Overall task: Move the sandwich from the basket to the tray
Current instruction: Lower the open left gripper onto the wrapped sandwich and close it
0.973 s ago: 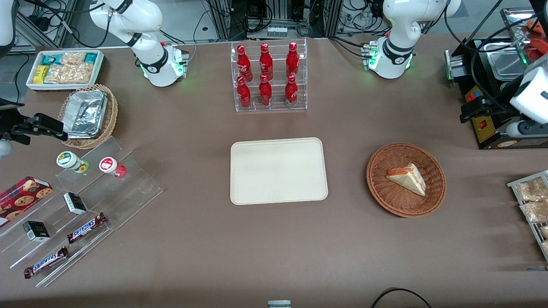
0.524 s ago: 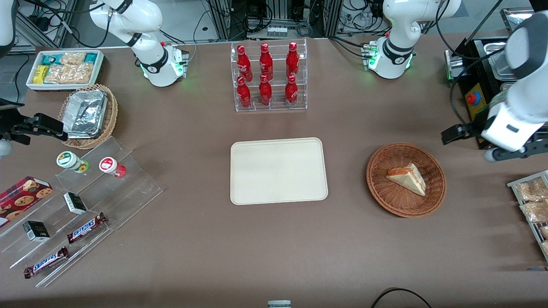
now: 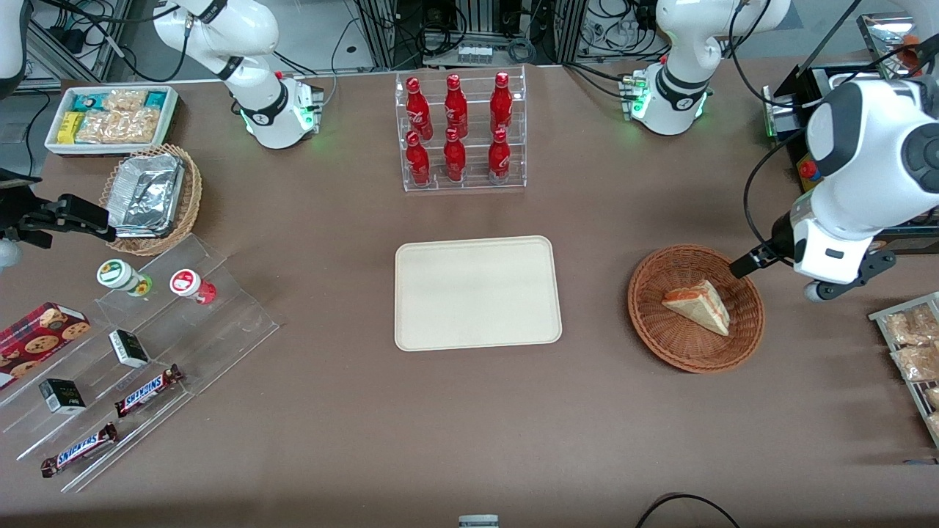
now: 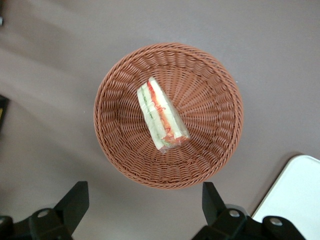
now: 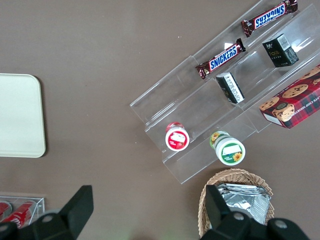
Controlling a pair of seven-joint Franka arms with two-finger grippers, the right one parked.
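sandwich (image 3: pixel 698 306) in basket (image 3: pixel 660 339), tray (image 3: pixel 477 293) bare, gripper (image 3: pixel 741 265) over basket rim

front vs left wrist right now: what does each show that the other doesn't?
Only the front view: the whole tray lying bare, the rack of red bottles, the working arm above the table. Only the left wrist view: the gripper open, hanging short of the basket, and the sandwich's striped cut edge facing up. Both: the sandwich in the basket, untouched.
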